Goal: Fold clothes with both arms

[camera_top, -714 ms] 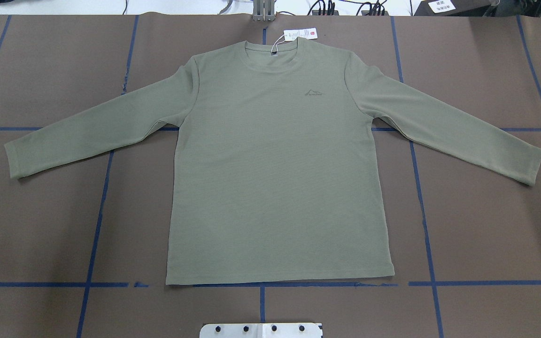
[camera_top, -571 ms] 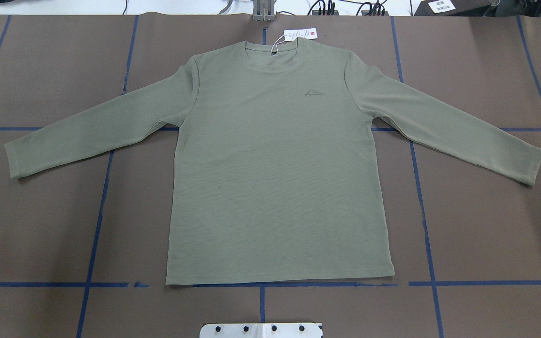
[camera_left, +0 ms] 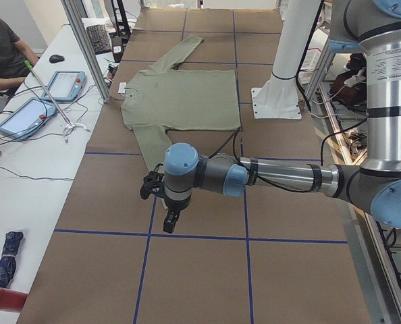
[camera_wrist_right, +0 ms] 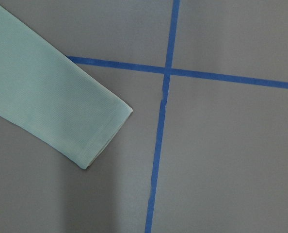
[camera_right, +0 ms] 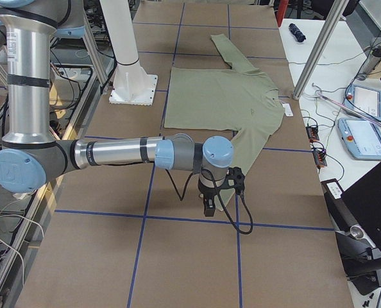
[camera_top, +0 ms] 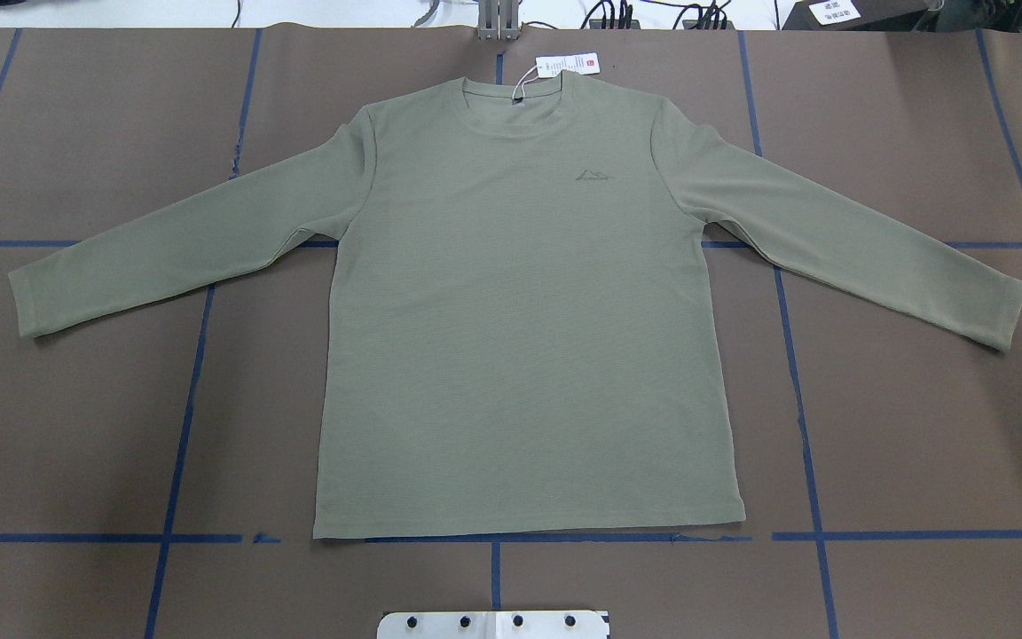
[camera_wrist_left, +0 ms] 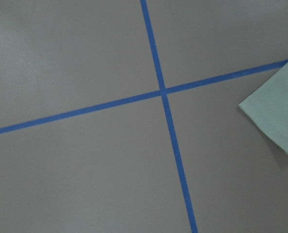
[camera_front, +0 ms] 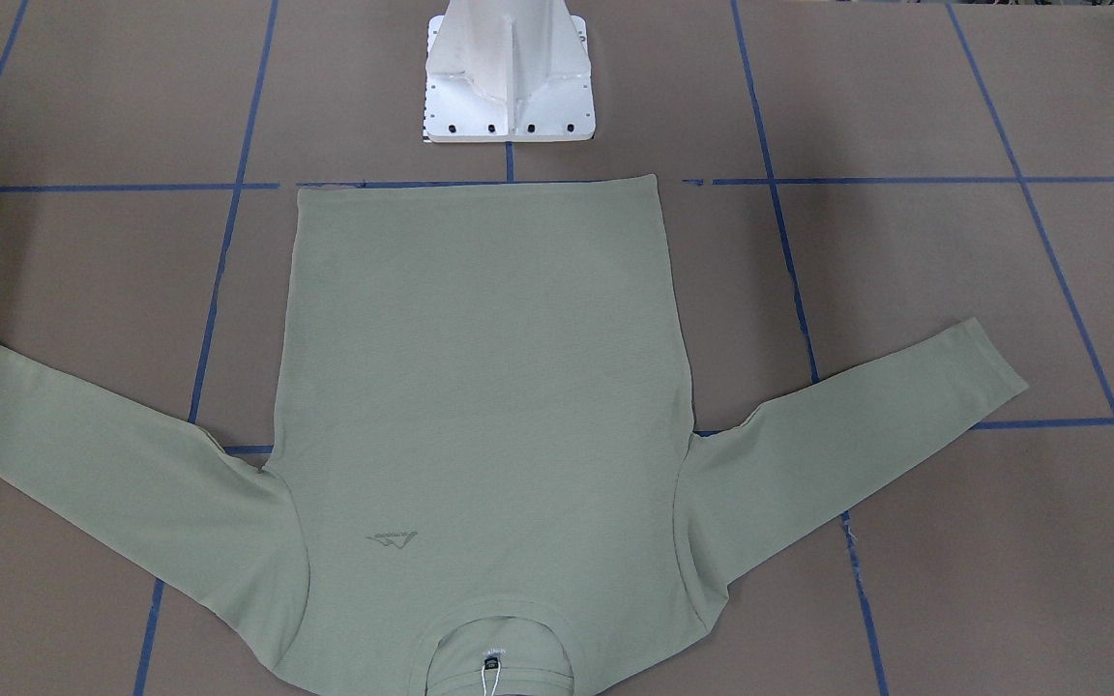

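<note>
The black two-finger left gripper [camera_left: 168, 226] shows only in the left side view, pointing down over the table, and whether its jaws are apart or together cannot be told. The same holds for the black two-finger right gripper [camera_right: 208, 210], which shows only in the right side view. Neither touches cloth.

The left wrist view shows a cross of blue tape lines [camera_wrist_left: 163, 92] at centre and one pale green sleeve cuff [camera_wrist_left: 275, 116] entering at 3 o'clock. In the right wrist view the other sleeve cuff [camera_wrist_right: 98, 128] reaches in from 10 o'clock and ends just short of a tape cross [camera_wrist_right: 167, 71].

Each gripper hangs from a grey-and-silver tubular arm with light-blue joint caps, the left arm [camera_left: 281, 177] and the right arm [camera_right: 113, 153], stretched level above the table.

The sage-green long-sleeve knit shirt [camera_top: 520, 337] lies flat and face up on the brown paper-covered table [camera_top: 919, 444]. In the overhead view its round collar is at 12 o'clock, its hem at 6 o'clock, and its sleeves are spread toward 8 and 4 o'clock. A white hang tag with a red mark [camera_top: 567, 65] lies just beyond the collar. A small tonal chest logo [camera_top: 595, 174] sits at about 1 o'clock on the body. The white metal pedestal base [camera_front: 509, 77] stands just beyond the hem.
</note>
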`<action>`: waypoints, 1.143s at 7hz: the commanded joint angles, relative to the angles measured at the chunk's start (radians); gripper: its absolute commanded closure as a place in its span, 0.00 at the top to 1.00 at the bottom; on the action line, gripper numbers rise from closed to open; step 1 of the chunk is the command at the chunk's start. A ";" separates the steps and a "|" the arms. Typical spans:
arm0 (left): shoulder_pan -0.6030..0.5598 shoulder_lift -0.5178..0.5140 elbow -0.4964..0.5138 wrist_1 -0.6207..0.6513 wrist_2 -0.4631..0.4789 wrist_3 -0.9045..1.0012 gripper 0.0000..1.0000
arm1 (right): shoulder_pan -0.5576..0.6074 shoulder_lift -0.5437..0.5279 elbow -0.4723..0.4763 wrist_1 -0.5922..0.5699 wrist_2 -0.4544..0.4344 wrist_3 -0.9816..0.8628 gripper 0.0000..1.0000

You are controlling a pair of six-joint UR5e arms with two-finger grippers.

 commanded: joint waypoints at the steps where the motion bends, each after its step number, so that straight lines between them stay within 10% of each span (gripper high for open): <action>1: 0.010 -0.025 0.056 -0.157 -0.025 -0.004 1.00 | -0.030 -0.001 -0.029 0.105 0.083 0.075 1.00; 6: 0.027 -0.116 0.124 -0.249 -0.025 -0.038 1.00 | -0.240 -0.081 -0.315 0.913 -0.045 0.525 1.00; 8: 0.027 -0.110 0.122 -0.259 -0.025 -0.039 1.00 | -0.329 -0.044 -0.330 0.937 -0.085 0.672 1.00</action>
